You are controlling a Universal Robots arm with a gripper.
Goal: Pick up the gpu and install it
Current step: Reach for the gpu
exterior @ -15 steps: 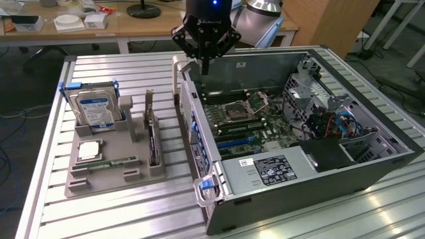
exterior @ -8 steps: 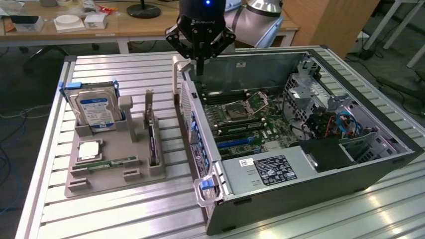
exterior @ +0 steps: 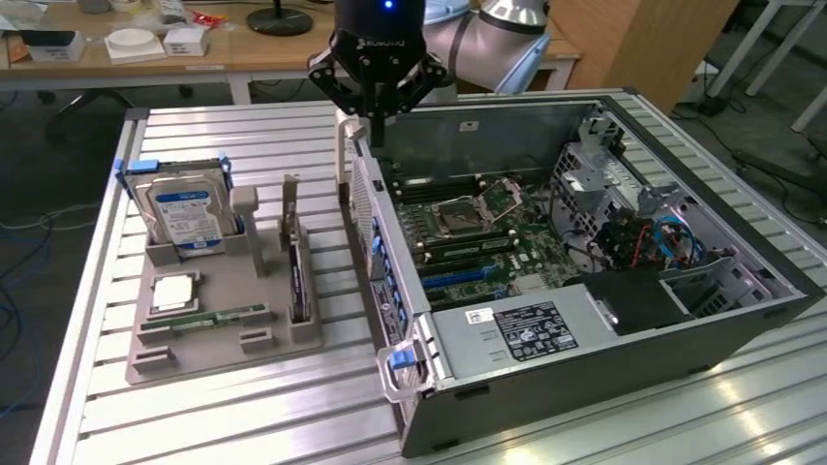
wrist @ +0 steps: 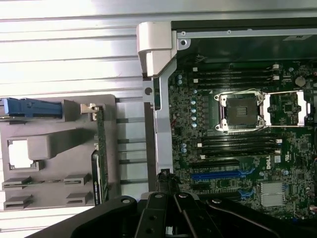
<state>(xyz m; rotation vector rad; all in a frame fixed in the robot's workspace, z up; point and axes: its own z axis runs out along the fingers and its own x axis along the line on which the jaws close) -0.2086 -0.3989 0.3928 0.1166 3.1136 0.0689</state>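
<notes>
The gpu stands on edge in a slot of the grey holder tray on the exterior view's left, green board and black cooler showing, with its silver bracket at the far end. The wrist view shows the gpu as a thin green strip in that tray. My gripper hangs above the far end of the open computer case's left wall, to the right of the tray and apart from the gpu. Its fingers are together with nothing between them. In the wrist view my gripper points down over the case's wall beside the motherboard.
A hard drive with blue rails stands at the tray's back, a processor and a memory stick lie in front of it. The open case fills the right side, with a blue card slot on the board. Everything rests on a slatted aluminium table.
</notes>
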